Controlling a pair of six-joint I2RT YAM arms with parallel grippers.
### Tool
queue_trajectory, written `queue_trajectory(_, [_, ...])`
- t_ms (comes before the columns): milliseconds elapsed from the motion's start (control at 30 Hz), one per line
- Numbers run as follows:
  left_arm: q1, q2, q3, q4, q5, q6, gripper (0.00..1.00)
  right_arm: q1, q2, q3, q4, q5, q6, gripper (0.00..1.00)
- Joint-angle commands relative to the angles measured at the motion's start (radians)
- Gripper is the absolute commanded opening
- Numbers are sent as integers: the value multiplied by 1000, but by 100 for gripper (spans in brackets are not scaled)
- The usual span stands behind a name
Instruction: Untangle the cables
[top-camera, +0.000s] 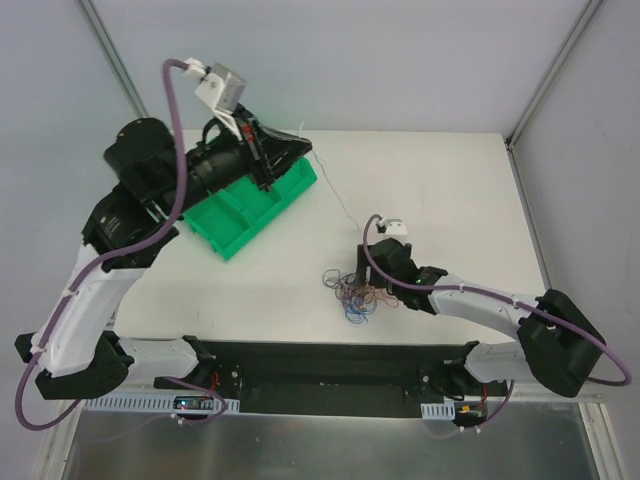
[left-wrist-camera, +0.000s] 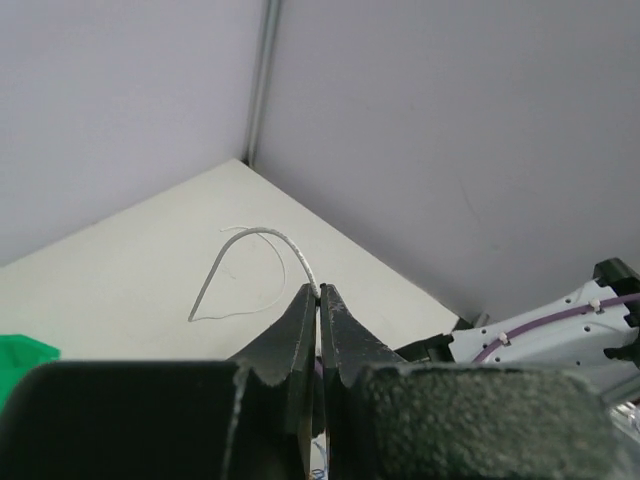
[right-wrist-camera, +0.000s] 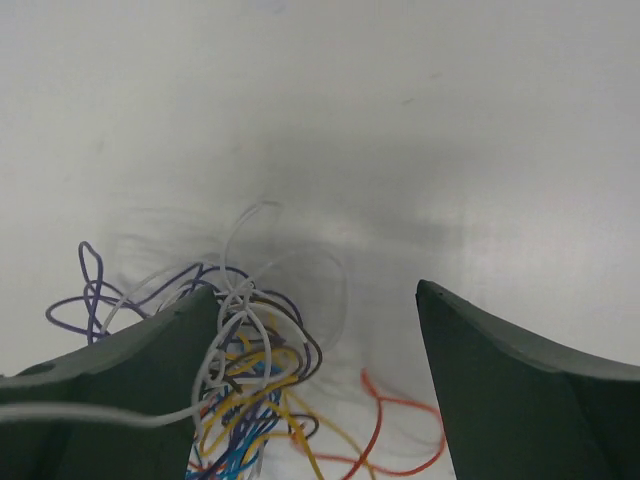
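Right, over at the left my left gripper (top-camera: 303, 147) hangs above the green bin (top-camera: 235, 235), which sits toward ten o'clock on the tabletop (top-camera: 450, 200). Its jaws are pressed fully together, pinching one white cable (left-wrist-camera: 255, 232) that arcs out past the tips. From overhead I see that strand trail away toward five o'clock, down to the rest of the cables (top-camera: 352, 295), a small tangle of blue, purple, yellow, orange and white loops near the tabletop's six o'clock edge. My right gripper (right-wrist-camera: 312, 290) sits low over that tangle, jaws spread wide and gripping nothing. In its wrist view the heap lies toward seven o'clock, with an orange loop between the jaws.
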Motion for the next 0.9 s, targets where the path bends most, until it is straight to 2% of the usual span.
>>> queue_trajectory(0, [-1, -91, 104, -43, -152, 96, 0, -140, -38, 8, -92, 147, 50, 82])
queue_trajectory(167, [0, -125, 110, -89, -278, 164, 0, -276, -89, -8, -144, 106, -37, 83])
queue_trajectory(267, [0, -126, 101, -107, -312, 178, 0, -315, -115, -4, -166, 119, -76, 85])
queue_trajectory(600, [0, -159, 104, -160, -431, 227, 0, -582, -100, 39, -259, 40, -96, 91])
queue_trajectory(867, [0, -153, 217, -187, -497, 322, 0, -608, -121, 12, -210, -40, -137, 100])
